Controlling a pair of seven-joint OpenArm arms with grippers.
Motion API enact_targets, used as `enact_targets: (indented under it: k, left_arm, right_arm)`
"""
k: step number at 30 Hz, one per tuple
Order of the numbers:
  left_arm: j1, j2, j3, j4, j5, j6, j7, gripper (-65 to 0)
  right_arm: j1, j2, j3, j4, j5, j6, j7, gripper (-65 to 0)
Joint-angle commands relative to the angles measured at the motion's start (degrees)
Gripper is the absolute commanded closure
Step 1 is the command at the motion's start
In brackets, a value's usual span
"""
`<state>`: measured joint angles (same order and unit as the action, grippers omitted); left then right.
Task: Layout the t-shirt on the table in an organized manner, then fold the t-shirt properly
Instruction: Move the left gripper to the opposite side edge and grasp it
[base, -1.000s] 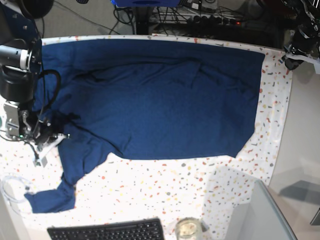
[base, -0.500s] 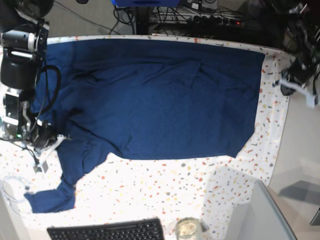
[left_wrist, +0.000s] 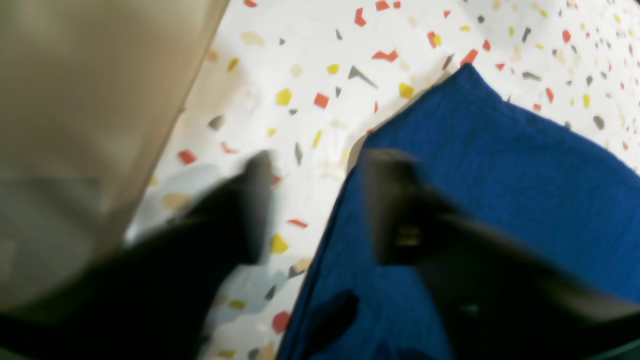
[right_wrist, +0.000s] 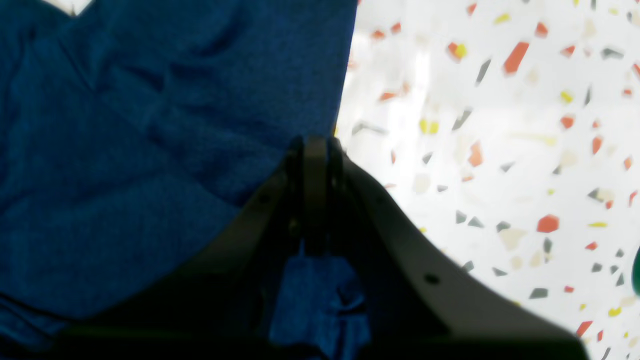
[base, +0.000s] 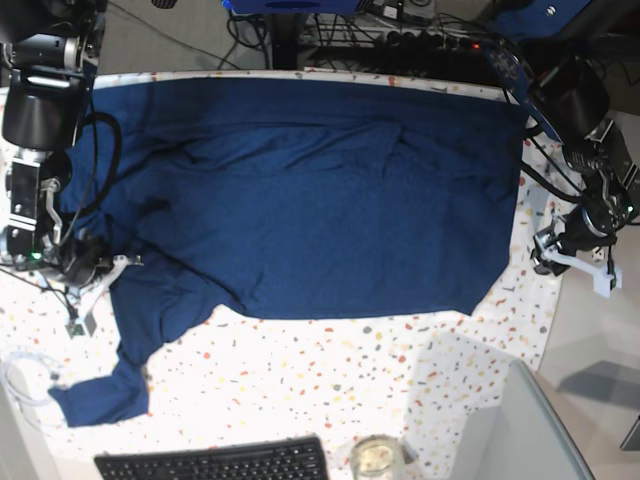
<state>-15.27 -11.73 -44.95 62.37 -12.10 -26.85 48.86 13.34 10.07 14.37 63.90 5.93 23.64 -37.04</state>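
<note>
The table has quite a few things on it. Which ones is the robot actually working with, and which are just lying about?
Part of the job:
- t-shirt, spread out
- table
- right gripper, shut on the t-shirt
- left gripper, open at the t-shirt's edge

Just lying about:
- keyboard
- glass jar
- clear tubing

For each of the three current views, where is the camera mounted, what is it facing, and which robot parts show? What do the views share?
Base: overhead, looking down on the table and spread t-shirt; both arms at the side edges.
Left wrist: on the left arm, facing down past the open left gripper at the shirt's edge.
Right wrist: on the right arm, facing down; right gripper shut on the t-shirt.
Shared: all three show the navy shirt on the speckled cloth.
</note>
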Motion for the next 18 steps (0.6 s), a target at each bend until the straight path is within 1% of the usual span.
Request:
enact_targets:
  k: [1, 3, 5, 7, 10, 14, 15, 16, 17, 18]
  left_arm:
    - [-1.9, -1.3, 1.8, -1.0, -0.8, -0.2, -1.5, -40.5]
    - [-2.8, -2.6, 6.5, -4.7, -0.8, -0.1, -5.0, -45.7]
    - [-3.0, -3.4, 11.8, -9.2, -0.9, -0.1, -10.1, -46.4]
    - [-3.6, -3.8, 15.1, -13.4, -1.3, 0.0, -13.9, -46.4]
    - [-4.6, -3.9, 15.3, -19.3, -1.3, 0.0, -16.6, -46.4]
    - [-4.6, -3.6, 15.8, -21.6, -1.3, 0.0, -18.8, -46.1]
    - [-4.6, -3.5, 15.8, -21.6, -1.2, 0.0, -18.8, -44.3]
    - [-4.4, -3.4, 15.8, -21.6, -1.2, 0.0, -18.8, -40.3]
    - [-4.4, -3.4, 15.8, -21.6, -1.2, 0.0, -18.8, -35.2]
    - [-4.3, -3.4, 15.8, -21.5, -1.2, 0.0, -18.8, -28.0]
  right_arm:
    - [1.6, 0.6, 0.1, 1.1, 0.4, 0.2, 1.1, -0.6]
    - [1.6, 0.6, 0.1, 1.1, 0.4, 0.2, 1.1, -0.6]
    - [1.6, 0.6, 0.1, 1.1, 0.4, 0.2, 1.1, -0.6]
    - [1.6, 0.6, 0.1, 1.1, 0.4, 0.2, 1.1, -0.6]
    - [1.6, 0.6, 0.4, 1.1, 0.4, 0.2, 1.1, -0.6]
    - [1.6, 0.7, 0.4, 1.1, 0.4, 0.2, 1.2, -0.6]
    - [1.6, 0.7, 0.4, 1.1, 0.4, 0.2, 1.2, -0.6]
    - [1.6, 0.7, 0.4, 1.1, 0.4, 0.2, 1.2, -0.6]
    - [1.6, 0.7, 0.4, 1.1, 0.4, 0.2, 1.2, -0.6]
    - [1.6, 0.7, 0.4, 1.1, 0.4, 0.2, 1.2, -0.6]
